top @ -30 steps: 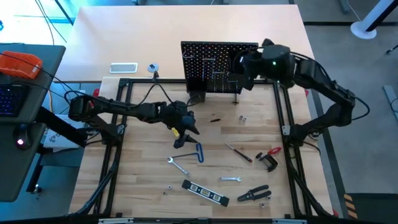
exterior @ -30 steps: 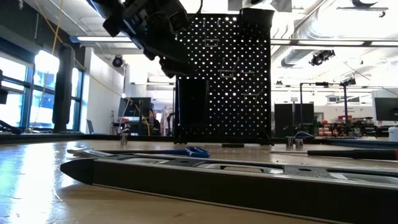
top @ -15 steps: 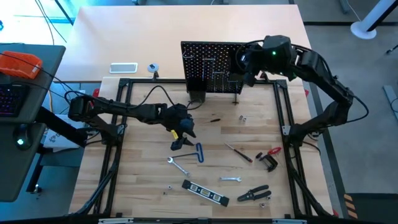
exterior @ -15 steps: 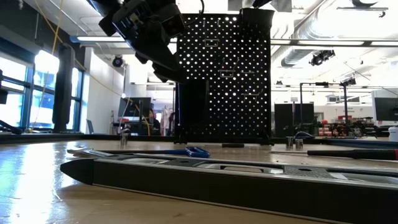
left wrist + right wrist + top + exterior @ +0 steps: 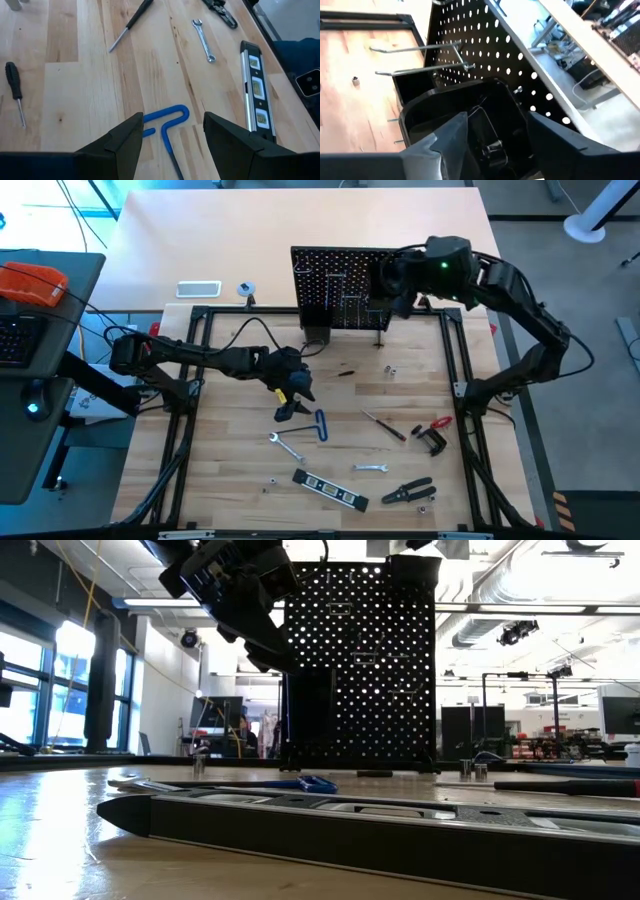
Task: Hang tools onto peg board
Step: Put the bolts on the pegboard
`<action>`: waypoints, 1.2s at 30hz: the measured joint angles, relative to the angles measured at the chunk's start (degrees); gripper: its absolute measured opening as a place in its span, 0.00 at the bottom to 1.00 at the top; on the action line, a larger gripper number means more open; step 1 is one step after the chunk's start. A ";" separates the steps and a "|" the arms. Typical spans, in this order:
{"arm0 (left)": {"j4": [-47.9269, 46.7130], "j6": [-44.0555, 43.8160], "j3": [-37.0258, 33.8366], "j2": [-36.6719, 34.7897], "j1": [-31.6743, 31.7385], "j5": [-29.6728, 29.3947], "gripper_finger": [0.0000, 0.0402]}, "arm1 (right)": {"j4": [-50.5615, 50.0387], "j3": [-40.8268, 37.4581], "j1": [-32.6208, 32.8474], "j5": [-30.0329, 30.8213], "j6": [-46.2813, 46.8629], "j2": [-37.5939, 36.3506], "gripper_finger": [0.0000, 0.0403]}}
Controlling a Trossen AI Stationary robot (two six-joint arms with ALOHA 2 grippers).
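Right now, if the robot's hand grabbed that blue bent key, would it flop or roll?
The blue bent key looks like a rigid rod, so it probably stays stiff. Its bend lies flat on the table, so it should slide, not roll. The thin shaft may slip.

The peg board (image 5: 345, 285) is black, dotted all over with small holes. The bent key (image 5: 167, 122) has a blue handle. The level (image 5: 256, 90) is black with yellowish vials. The counter (image 5: 340, 395) is pale striped wood. The clamp (image 5: 433, 432) is red and black.

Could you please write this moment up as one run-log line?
left gripper: open, above blue-handled bent key | right gripper: open, over black box bin on peg board
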 joint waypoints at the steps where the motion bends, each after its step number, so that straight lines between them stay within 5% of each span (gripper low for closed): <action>1: -0.22 0.23 0.00 0.01 0.00 -0.02 0.50 | 0.13 0.00 0.38 -0.01 -0.26 -0.46 0.50; 5: -1.66 1.51 0.04 -0.01 -0.01 -1.44 0.50 | 0.17 0.00 3.04 -0.06 -1.45 -2.82 0.50; 17: -13.98 -1.80 -1.39 -0.41 1.88 -29.08 0.50 | -13.13 0.00 14.35 -0.39 7.00 -5.10 0.50; 27: 0.71 -10.47 -18.00 -14.00 5.02 -35.81 0.50 | -18.99 -5.25 21.81 -0.24 14.42 -4.79 0.50; 36: 7.30 -17.48 -31.37 -22.72 5.03 -40.30 0.50 | -15.06 -17.53 26.03 -0.74 18.69 -5.61 0.49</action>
